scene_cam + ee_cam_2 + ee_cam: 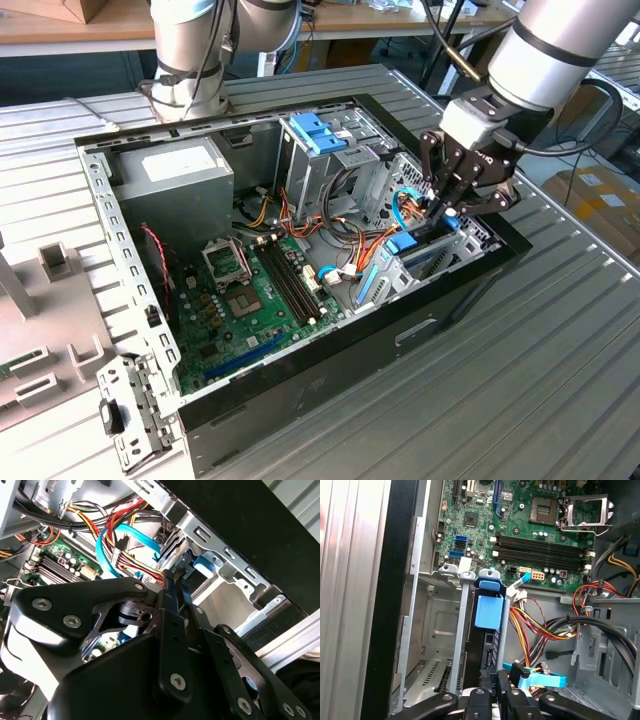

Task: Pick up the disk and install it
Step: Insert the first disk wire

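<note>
The disk (412, 246) sits on its edge in the metal bay (440, 262) at the front corner of the open computer case (300, 395), on the exterior view's right. Its blue tab (488, 611) and blue rails show in the first wrist view, with the dark body between the bay's metal walls. The pincer (441, 209) hangs over the end of the disk. Its black fingers (172, 587) are close together, pinched narrow at the disk's end, but I cannot tell for sure if they grip it.

No words or labels can be read. The grey power box (172, 170) has a white sticker, but its print is too small to tell.

Around the disk there is a lot of stuff. A thin blue cable (131, 536) curves just beside the pincer. Red, yellow and orange wires (532, 625) run in a bunch next to the bay. A pale-blue plastic latch (321, 132) sits on top of the tall metal cage farther back. The green board (245, 305) lies flat on the bottom of the case, with long black slots and a square socket. The case lies on a grey ridged bench (560, 370). A loose metal bracket (132, 412) lies on the bench near the case corner.
</note>
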Controlling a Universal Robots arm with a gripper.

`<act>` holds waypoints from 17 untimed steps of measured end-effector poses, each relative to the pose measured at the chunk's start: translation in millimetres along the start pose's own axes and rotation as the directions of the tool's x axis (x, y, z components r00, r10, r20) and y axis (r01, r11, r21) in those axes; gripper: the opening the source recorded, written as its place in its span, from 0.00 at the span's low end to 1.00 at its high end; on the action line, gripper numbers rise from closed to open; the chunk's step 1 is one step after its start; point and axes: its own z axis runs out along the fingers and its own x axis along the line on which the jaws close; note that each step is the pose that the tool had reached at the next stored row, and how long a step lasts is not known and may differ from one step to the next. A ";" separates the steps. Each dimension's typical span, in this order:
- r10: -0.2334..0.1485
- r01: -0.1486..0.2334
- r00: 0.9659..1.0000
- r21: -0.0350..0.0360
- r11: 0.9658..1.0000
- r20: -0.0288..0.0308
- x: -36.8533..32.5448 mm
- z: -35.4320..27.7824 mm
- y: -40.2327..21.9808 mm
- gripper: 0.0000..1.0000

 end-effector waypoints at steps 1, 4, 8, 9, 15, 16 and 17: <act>0.000 0.000 1.000 0.000 1.000 0.002 0.0 0.1 0.0 0.17; 0.000 0.000 1.000 0.000 1.000 0.002 0.0 0.0 -0.2 0.17; 0.013 -0.013 1.000 0.001 1.000 0.003 0.0 -2.2 -0.2 0.17; 0.017 -0.017 1.000 0.001 1.000 0.003 0.1 -3.7 -0.2 0.17; 0.055 -0.055 0.998 0.002 0.998 0.004 4.5 -4.2 0.4 0.17; 0.058 -0.058 0.998 0.003 0.998 0.004 6.4 -4.2 0.6 0.17; 0.060 -0.060 0.998 0.003 0.998 0.004 7.1 -4.2 0.7 0.17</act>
